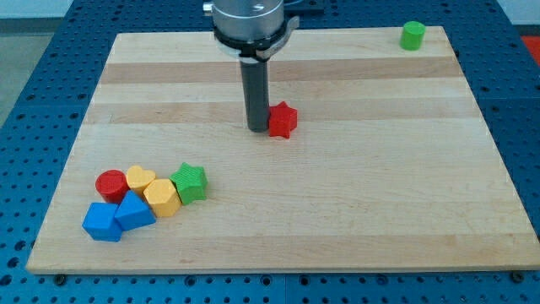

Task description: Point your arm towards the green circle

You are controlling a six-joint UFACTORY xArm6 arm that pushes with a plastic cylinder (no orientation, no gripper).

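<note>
The green circle [413, 35] is a small green cylinder at the view's top right corner of the wooden board [354, 211]. My tip [257, 128] rests on the board near the middle top, far to the left of and below the green circle. A red star [283, 120] sits right beside my tip on its right, touching or nearly touching the rod.
A cluster of blocks lies at the view's bottom left: a red circle [110, 183], a yellow heart [139, 179], a yellow hexagon [161, 197], a green star [191, 181] and two blue blocks [103, 221] [134, 211]. Blue perforated table surrounds the board.
</note>
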